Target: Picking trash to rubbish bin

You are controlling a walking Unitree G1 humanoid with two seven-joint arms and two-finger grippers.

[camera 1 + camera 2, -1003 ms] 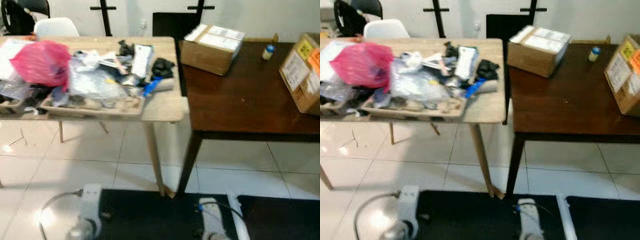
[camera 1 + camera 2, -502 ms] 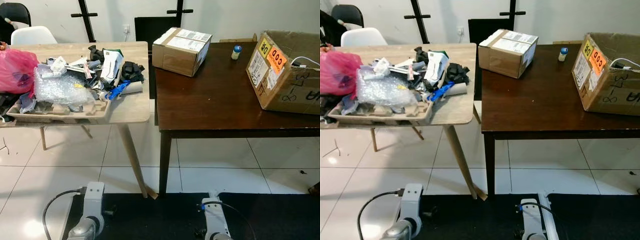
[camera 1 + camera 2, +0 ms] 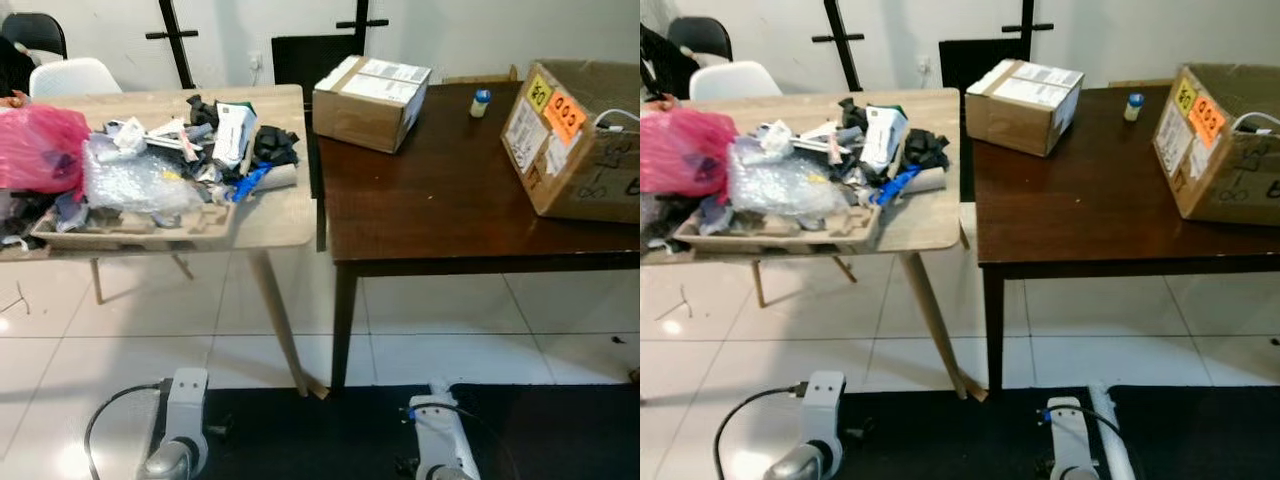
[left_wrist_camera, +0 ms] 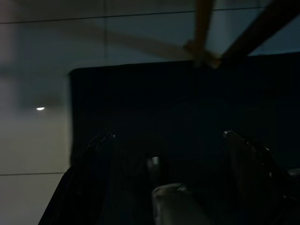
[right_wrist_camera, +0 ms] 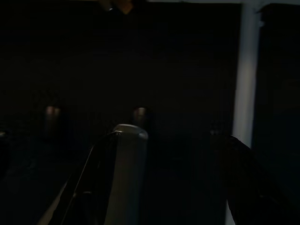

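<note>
From the left eye view, the light wooden tabletop point(image 3: 285, 225) carries the trash: a pink plastic bag point(image 3: 40, 150) at its far left edge, a wad of bubble wrap point(image 3: 135, 180) beside it, and a moulded pulp tray point(image 3: 130, 225) underneath that seems to serve as a catch-all, so the loose scraps sit heaped on it. Dark scraps and a blue piece point(image 3: 250, 182) lie near the tabletop's right edge. Butted against it stands a dark brown tabletop point(image 3: 440, 215) with a sealed cardboard box point(image 3: 370, 88), a small bottle point(image 3: 481, 101) and an open carton point(image 3: 580, 140) with orange stickers. Both arms hang low over a black mat point(image 3: 330, 430), still moving, since nothing is within reach yet.

The right eye view gives the same layout; a white chair point(image 3: 735, 78) stands behind the cluttered tabletop. I can make out no rubbish bin here, so the robot likely still has to approach the pile, pick something up, then find the bin.

The left wrist view is dim: the left hand point(image 4: 168, 140) has its two black fingers spread apart over the mat, released and holding nothing.

The right wrist view is darker. The right hand point(image 5: 164, 140) likewise shows its fingers parted, with nothing between them, hanging above the mat.
</note>
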